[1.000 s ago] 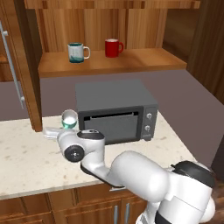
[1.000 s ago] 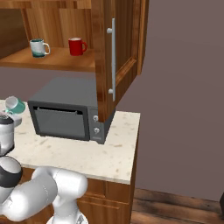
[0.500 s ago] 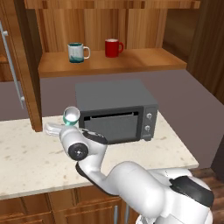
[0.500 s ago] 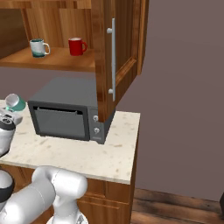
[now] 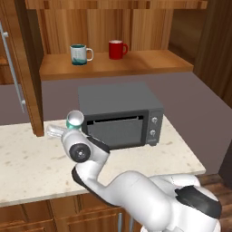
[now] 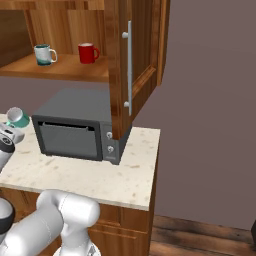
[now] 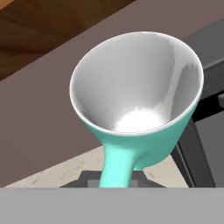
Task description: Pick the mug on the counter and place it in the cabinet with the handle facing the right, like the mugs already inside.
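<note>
You have the mug [image 5: 74, 119] off the counter [image 5: 27, 158], carried at the end of the arm just beside the toaster oven [image 5: 118, 114], at about 9 o'clock from the oven's door in the left base view. In the right base view the mug [image 6: 18, 117] sits at 9 o'clock of the oven [image 6: 80, 127], above the counter [image 6: 127, 175], tilted with its white mouth turned up and toward the camera.

In the hand view the mug [image 7: 140, 100] is close to the lens, mouth open toward you, with its handle [image 7: 117, 168] running down to 6 o'clock between the gripper [image 7: 114, 179] fingers. The fingers are drawn together and clamped on that handle; the tips themselves are mostly hidden behind the handle.

The cabinet [image 5: 113, 63] stands open above the oven, at 12 o'clock from the mug. On its shelf you see the teal-patterned mug [image 5: 79, 54] at 11 o'clock and the red mug [image 5: 117, 49] just to its right, both upright, handles to the right, apart from each other. In the right base view the door [image 6: 132, 65] hangs open at 3 o'clock of the red mug [image 6: 87, 53] and the patterned mug [image 6: 44, 54].
</note>
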